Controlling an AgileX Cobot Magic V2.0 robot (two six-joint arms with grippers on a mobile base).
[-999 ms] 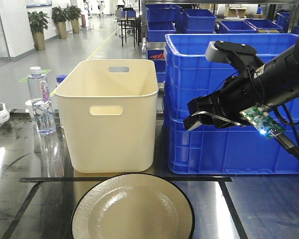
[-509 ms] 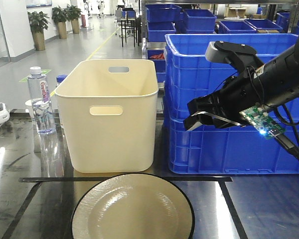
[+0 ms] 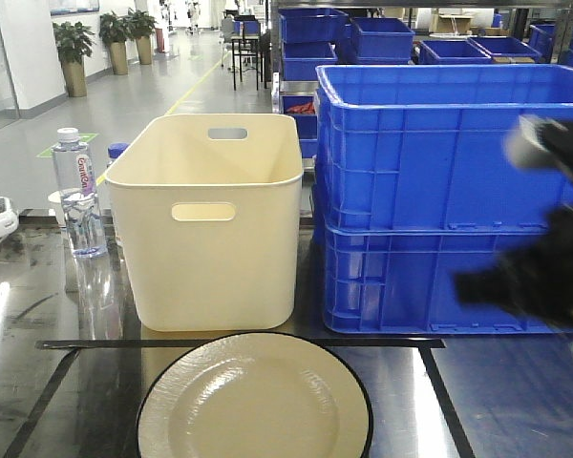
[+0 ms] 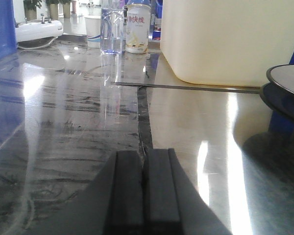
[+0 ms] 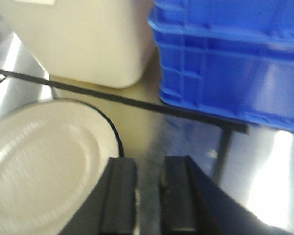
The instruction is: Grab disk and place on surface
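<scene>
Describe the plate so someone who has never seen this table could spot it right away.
Start at the big cream bin on the dark glossy tabletop, left of the stacked blue crates. Directly in front of the bin, within the black tape lines, lies the plate. It is the only flat, round thing there: cream with a thin black rim.

The disk (image 3: 255, 398) is a round, cream-coloured plate with a thin black edge, a broad flat rim and a shallow sunken centre that catches the light. It lies flat and right way up on a black stand on the desk (image 3: 48, 382), at the near middle of the front view, its lower edge cut off by the frame. The desk is a dark, glossy, mirror-like top marked with black tape lines; the plate sits inside the taped rectangle, its far edge just short of the back line. In the right wrist view the plate (image 5: 44, 161) fills the lower left, blurred.
</scene>
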